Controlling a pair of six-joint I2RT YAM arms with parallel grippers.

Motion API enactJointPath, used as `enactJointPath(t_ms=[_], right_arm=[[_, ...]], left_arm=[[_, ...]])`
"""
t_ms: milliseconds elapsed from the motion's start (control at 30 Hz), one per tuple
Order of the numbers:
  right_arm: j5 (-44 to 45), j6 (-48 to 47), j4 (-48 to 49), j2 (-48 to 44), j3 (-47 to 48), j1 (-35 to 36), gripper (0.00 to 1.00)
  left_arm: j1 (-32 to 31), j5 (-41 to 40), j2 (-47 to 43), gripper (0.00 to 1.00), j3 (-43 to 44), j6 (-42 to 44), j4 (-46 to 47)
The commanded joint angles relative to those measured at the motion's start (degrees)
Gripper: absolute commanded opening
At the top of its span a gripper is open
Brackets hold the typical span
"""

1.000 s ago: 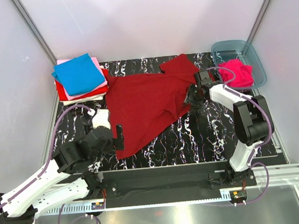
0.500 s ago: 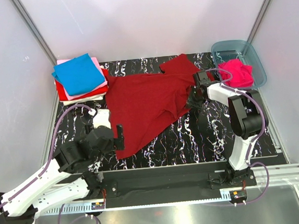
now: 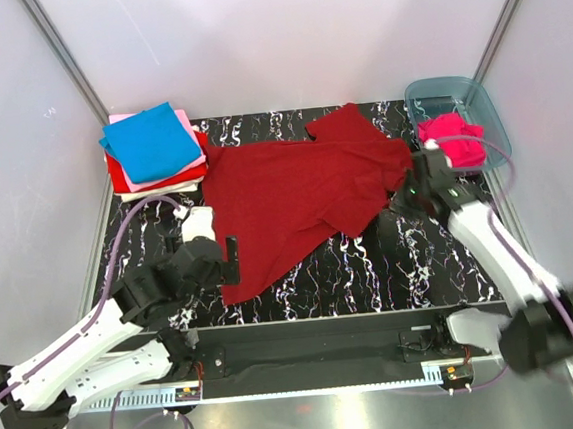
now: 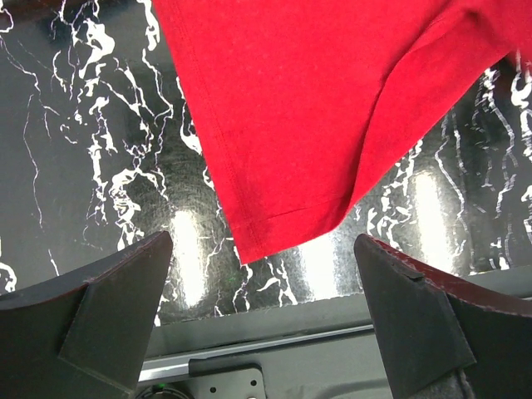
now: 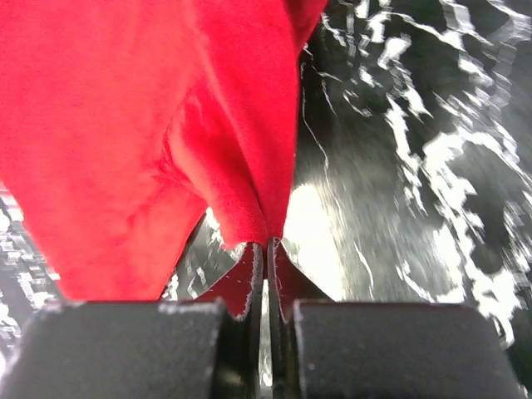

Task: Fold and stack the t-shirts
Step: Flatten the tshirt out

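Find the red shirt spread over the table just left of the tub, with a pink shirt inside the tub and the folded stack well apart from the tub, across at the far left. Note the right gripper just near-left of the tub, jaws pressed together and pinching a bunched fold of the red shirt's tub-side edge. Note the left gripper spread wide, holding nothing, hovering over the shirt's near corner, well away from the tub. Judge the step as likely drawing that edge outward to flatten the shirt before folding. Pull low and level toward the tub, just enough to smooth the creases beside the pinch. Avoid lifting high or tugging hard, to prevent dragging the whole shirt or rumpling the far sleeve. Stop short of the tub wall. Consider lowering the left gripper onto the near corner first, to anchor the cloth against sliding. Release only with the edge lying flat.
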Motion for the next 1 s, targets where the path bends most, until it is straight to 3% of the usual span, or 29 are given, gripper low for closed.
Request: enactJointPath(t_ms=[0,233,433,567,700,967], right_arm=[[4.78,4.99,-7.78,-14.15,-5.71,-0.12,0.0],[4.51,14.76,-16.22,-37.3,-19.25,-0.21,0.0],[9.09,22.15,-26.86,-55.85,-18.65,-0.21,0.0],[13.46,28.03,-31.87,-60.61,-15.58,-0.21,0.0],[20.23,27.95,-35.92,-62.72,-10.05,-0.21,0.0],[18.49,24.36,-34.26,-62.38,-10.91,-0.3,0.0]], left_arm=[[0.18,-1.21,1.21,0.99,0.61,-0.06,1.61],[0.18,-1.65,0.77,0.99,1.05,-2.52,0.2],[0.18,4.49,0.59,0.99,-2.46,-12.18,0.02],[0.18,8.27,0.16,0.99,-5.18,-20.87,-1.38],[0.18,10.21,-1.25,0.99,-11.23,-26.43,-0.68],[0.18,12.24,2.78,0.98,-20.21,-32.32,7.05]])
